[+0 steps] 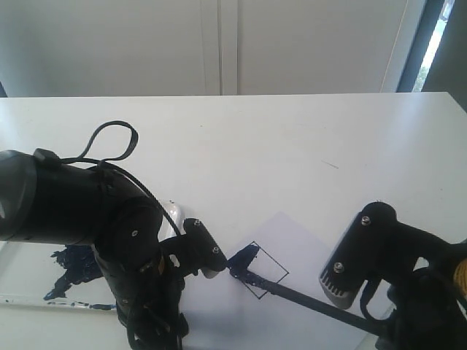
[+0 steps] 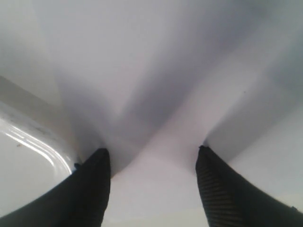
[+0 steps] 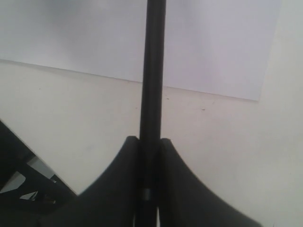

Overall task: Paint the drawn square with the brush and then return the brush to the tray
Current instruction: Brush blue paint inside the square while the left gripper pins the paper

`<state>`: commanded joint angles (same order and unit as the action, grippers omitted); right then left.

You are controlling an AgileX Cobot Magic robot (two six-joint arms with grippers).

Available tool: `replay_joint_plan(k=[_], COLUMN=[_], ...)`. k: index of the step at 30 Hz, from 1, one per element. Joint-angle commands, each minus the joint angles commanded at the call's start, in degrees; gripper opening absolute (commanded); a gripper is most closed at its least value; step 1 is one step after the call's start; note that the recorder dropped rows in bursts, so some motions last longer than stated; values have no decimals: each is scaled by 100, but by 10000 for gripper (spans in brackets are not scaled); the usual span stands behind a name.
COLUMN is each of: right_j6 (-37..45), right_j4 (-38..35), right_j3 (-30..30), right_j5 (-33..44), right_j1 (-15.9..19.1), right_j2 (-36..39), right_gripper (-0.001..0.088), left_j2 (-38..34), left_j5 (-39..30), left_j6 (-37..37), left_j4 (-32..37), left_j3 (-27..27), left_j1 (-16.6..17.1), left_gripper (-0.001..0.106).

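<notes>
One brush [image 1: 306, 300], in the right gripper [image 3: 149, 140], points tip-first, seemingly onto the square [image 1: 260, 270].

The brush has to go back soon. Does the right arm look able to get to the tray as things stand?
Probably not directly: the left arm stands between the right gripper, shut on the brush, and the tray at the far left.

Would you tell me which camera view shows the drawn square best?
The exterior view: the drawn square shows in outline, one corner painted. The right wrist view shows paper and brush but no square, the left wrist view no square.
</notes>
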<state>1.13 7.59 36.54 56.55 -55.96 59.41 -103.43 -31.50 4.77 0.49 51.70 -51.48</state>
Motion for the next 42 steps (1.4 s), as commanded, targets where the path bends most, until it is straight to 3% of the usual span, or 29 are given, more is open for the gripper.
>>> replay_joint_plan(k=[6,12,26,42], right_j6=[-31,-775,-775,114], right_j4=[161,886,897,-260], right_j3=[0,0,0,11], right_j5=[23,211,211,271], right_j1=[0,0,0,0], right_j2=[0,0,0,0], right_gripper=[0,0,0,0], left_j2=[0,0,0,0], left_j5=[0,0,0,0], left_j6=[0,0,0,0], left_j4=[0,0,0,0], left_j3=[0,0,0,0], left_j1=[0,0,0,0], left_gripper=[600,600,600,600])
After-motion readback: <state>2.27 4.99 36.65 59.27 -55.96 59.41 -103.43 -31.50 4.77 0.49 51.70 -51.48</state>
